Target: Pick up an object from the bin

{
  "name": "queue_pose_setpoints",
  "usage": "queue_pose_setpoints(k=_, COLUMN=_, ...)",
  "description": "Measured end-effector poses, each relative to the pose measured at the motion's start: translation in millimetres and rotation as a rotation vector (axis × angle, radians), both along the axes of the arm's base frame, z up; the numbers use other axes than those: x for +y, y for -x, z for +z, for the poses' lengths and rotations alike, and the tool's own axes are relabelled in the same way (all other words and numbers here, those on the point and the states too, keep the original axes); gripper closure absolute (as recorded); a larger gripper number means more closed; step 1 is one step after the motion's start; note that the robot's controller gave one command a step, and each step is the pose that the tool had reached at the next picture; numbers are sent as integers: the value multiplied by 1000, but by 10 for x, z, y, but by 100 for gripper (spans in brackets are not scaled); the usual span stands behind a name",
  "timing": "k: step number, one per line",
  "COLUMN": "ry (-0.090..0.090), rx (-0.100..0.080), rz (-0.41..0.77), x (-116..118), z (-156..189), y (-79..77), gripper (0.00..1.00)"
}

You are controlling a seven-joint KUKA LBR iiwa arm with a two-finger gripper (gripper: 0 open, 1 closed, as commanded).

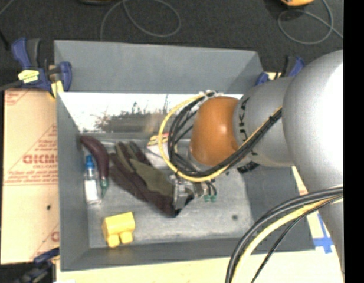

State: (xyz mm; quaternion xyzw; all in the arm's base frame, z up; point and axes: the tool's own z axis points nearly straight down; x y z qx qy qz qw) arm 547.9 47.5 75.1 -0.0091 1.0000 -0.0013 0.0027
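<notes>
1. The arm comes in from the right, and its gripper is down inside the grey bin, low over the floor near the middle.
2. An orange cover sits on the wrist, with yellow and black cables looped round it. Black letters on the grey shell beside the cover read "UKA" (whatever comes before them is cut off by the cover's edge).
3. The gripper is at the right-hand end of a dark brown and olive glove. The glove lies flat and slantwise across the floor, its finger end towards the upper left.
4. Whether the gripper is wide, narrow or closed on the glove cannot be told, because the wrist and cables block the view of its tip.
5. A dark curved piece lies at the glove's upper left end, touching or overlapping it.
6. A small clear bottle with a blue cap lies just left of the glove, near the left wall. Any label on it is too small to read.
7. A yellow block rests near the front left corner, apart from the glove, with no writing visible on it.
</notes>
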Motion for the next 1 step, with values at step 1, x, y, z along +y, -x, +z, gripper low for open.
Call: queue_pose_setpoints(k=1, ry=0, rx=6, rz=1, x=-3, z=223, y=17, gripper=100)
